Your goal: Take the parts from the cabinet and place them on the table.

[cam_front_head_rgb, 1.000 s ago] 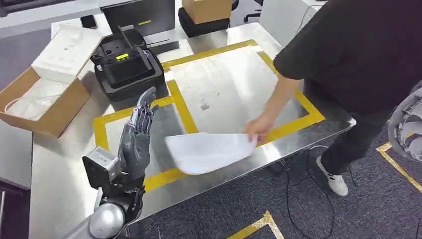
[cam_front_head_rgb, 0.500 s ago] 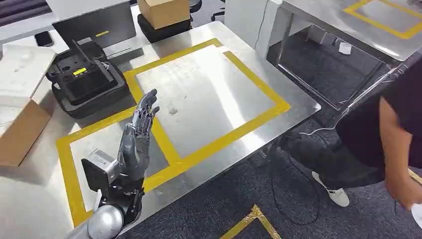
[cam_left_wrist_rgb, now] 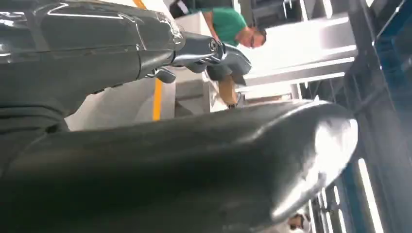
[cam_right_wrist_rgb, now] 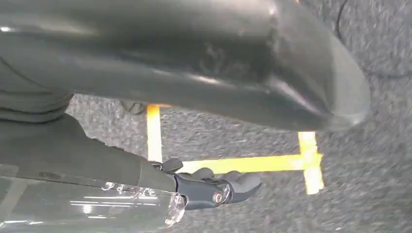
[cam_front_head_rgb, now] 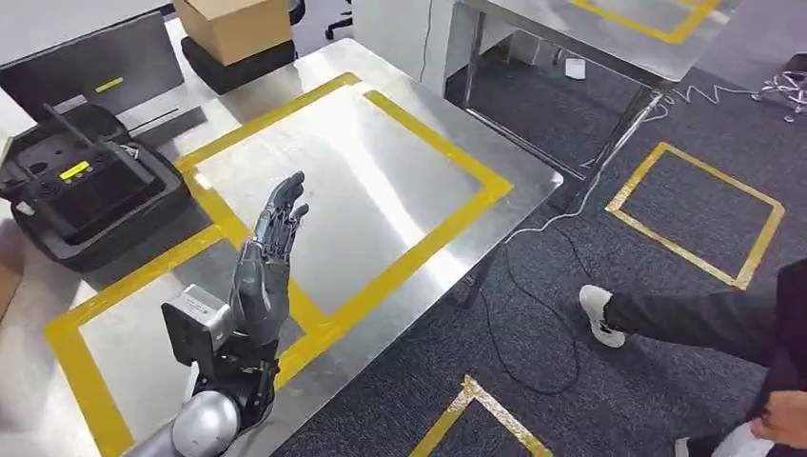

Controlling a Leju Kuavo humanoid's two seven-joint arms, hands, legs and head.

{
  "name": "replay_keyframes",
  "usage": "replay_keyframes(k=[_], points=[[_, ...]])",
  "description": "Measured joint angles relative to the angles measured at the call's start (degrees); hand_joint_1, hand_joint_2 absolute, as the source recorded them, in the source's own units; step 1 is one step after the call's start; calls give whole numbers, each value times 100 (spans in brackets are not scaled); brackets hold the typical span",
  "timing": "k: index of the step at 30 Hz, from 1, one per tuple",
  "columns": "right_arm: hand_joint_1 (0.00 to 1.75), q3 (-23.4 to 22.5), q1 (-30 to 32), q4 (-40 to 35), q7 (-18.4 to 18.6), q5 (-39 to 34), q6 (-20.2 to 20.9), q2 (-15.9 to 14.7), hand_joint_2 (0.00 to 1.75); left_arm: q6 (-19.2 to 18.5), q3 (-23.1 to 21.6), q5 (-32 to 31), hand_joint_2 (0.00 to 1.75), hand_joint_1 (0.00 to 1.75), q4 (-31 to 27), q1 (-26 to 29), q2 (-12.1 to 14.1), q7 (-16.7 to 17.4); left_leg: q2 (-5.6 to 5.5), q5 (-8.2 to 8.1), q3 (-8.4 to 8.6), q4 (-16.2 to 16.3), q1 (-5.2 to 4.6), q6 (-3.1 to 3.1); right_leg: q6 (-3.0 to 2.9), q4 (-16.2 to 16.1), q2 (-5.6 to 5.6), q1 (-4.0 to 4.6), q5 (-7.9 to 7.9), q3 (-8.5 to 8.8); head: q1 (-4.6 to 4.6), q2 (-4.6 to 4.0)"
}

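While no part is in either robot hand and no cabinet is in sight, the task looks barely begun.

With its fingers straight and apart, the left robot hand stands raised over the steel counter, empty; the right robot hand hangs over grey carpet near yellow floor tape, fingers loosely extended, nothing held. A risk, as I judge it: a person's leg and shoe and a trailing cable lie near the counter, so a turn or step could catch either. The raised arm could also knock the black case nearby. Yellow tape marks bays on the shiny counter; a cardboard box sits at its far end, and a second steel table stands beyond.
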Motion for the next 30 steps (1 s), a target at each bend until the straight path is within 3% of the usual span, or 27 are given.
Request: replay_keyframes(k=[1, 2, 5, 6, 7, 8, 10, 11, 12, 14, 15, 16, 17, 18, 20, 21, 22, 23, 24, 26, 27, 28, 29, 30], points=[[0, 0, -5, 0, 0, 2, 0, -15, 0, 0, 0, 0, 0, 0, 0, 0, 0, 0, 55, -12, 7, -4, 2, -5, -109, -367, -260, 106, -12, 183, 4, 0], [0, 0, -11, 0, -2, 4, 0, -33, 0, 0, 0, 0, 0, 0, 2, 1, 0, 0, 90, -27, -11, 6, -22, -32, -124, -415, -300, 112, -8, 208, -5, 0], [0, -2, 0, 0, -2, 4, 0, -72, 0, 0, 0, 0, 0, 0, 0, -5, 0, 0, 234, -32, 44, -33, 0, -79, -166, -462, -124, 140, 13, 198, 4, 0], [0, -2, 9, 2, -2, 4, 0, -68, 0, 0, 2, 0, 0, 0, -2, -4, 0, 0, 127, -87, 52, -18, -8, -117, -169, -602, -88, 61, 83, 296, -2, 0], [0, -2, 11, 2, -2, 4, 0, -59, 0, 0, 4, 0, 0, 0, 0, -4, 0, 0, -356, -168, 22, 110, 28, -152, -169, -655, -45, 52, 111, 323, -20, 0], [0, -2, -14, 2, -2, 2, 0, -59, 0, 0, 2, -4, 0, 0, 0, -2, -2, -9, -534, -375, -153, 467, 33, -179, -186, -661, -4, 28, 126, 322, -28, 0], [0, -2, -25, 0, -2, 9, 2, -48, 0, 2, 2, -4, 0, 0, 13, 16, 0, 0, -535, -741, -582, 1312, 69, -242, -187, -659, 120, 13, 123, 321, -37, 0], [0, -2, -25, 0, -2, 7, 2, -39, 0, 0, 2, -4, 0, 0, 18, 19, 0, 0, -510, -812, -768, 1621, 97, -271, -183, -655, 188, 6, 122, 320, -35, 0], [0, -2, -24, 0, -2, 7, 2, -35, 0, 2, 2, -4, 0, 0, 20, 21, 0, 0, -480, -708, -813, 1632, 129, -307, -168, -645, 268, -11, 117, 321, -37, 0], [0, -4, -10, 2, -2, 2, 0, -31, 0, 2, 2, -4, 0, 0, 20, 20, 0, 0, -477, -187, -536, 977, 205, -388, -94, -573, 411, -76, 75, 323, -37, 0], [0, -7, -7, 0, -2, 4, 0, -31, 0, 2, 2, -4, 0, 0, 20, 20, 0, 0, -590, 101, -291, 466, 269, -446, -37, -503, 481, -108, 34, 316, -39, 0], [0, -13, -9, 2, -2, 4, 0, -39, 0, 2, 2, -4, 0, 0, 26, 20, 0, 0, -953, 67, -161, 230, 336, -526, 25, -431, 537, -123, -12, 275, -44, 0], [0, -26, -32, 2, -2, 4, 0, -44, 0, 2, 0, -4, 0, 0, 31, 28, -4, -2, -1023, 6, -159, 151, 328, -476, 86, -320, 600, -106, -42, 201, -57, 0], [0, -37, -33, 0, -2, 4, 2, -31, 0, 2, 0, -4, 0, 0, 35, 28, -4, 2, -943, 8, -186, 217, 306, -367, 102, -331, 691, -130, -16, 146, -39, 0], [0, -39, -17, 0, -2, 11, 7, -26, 0, 2, 4, -4, 0, 0, 35, 26, 0, 0, -818, 12, -197, 216, 261, -273, 176, -369, 808, -174, 31, 130, -46, 0], [0, -39, -5, 0, -2, 13, 9, -28, 0, 2, 4, -4, 0, 0, 33, 20, -4, -2, -755, 29, -186, 187, 284, -226, 193, -365, 866, -189, 22, 104, -44, 0], [0, -39, -1, 0, -2, 13, 15, -17, 0, 2, 2, -4, 0, 0, 33, 17, -2, -2, -673, 35, -173, 183, 275, -194, 201, -264, 610, -163, -51, 69, -26, 0], [0, -39, -24, 0, -2, 13, 15, -17, 0, 2, 2, -4, 0, 0, 33, 18, -4, -2, -594, 27, -174, 183, 255, -152, 209, 36, 350, -144, -231, -80, 15, 0], [0, -42, -37, 0, -2, 13, 15, -15, 0, 2, 4, -4, 0, 0, 33, 23, -2, -4, -516, 23, -177, 184, 227, -136, 218, 458, 239, -147, -442, -292, 28, 0], [0, -42, -40, -2, -2, 13, 24, -2, 0, 2, 2, -4, 0, 0, 33, 24, 0, -4, -338, 4, -182, 186, 170, -107, 202, 1310, 161, -146, -768, -733, 31, 0], [0, -42, -29, 0, -2, 13, 26, 9, 0, 2, 2, -4, 0, 0, 33, 23, -2, -2, -259, -6, -177, 186, 141, -93, 181, 1435, 159, -138, -748, -798, 24, 0], [0, -42, -11, 0, -2, 13, 26, 15, 0, 2, 4, -4, 0, 0, 33, 21, 0, -4, -197, -16, -169, 186, 119, -84, 141, 1298, 157, -123, -609, -729, 28, 0], [0, -42, 4, 0, -2, 13, 28, 15, 0, 2, 2, -4, 0, 0, 33, 19, 0, -4, -135, -27, -159, 186, 105, -75, 90, 932, 146, -90, -377, -542, 22, 0], [0, -41, 10, 0, -2, 9, 35, 13, 0, 2, 2, -4, 0, 0, 33, 15, -2, -2, -77, -42, -137, 184, 100, -75, 25, 380, 79, -31, -104, -247, 26, 0]])
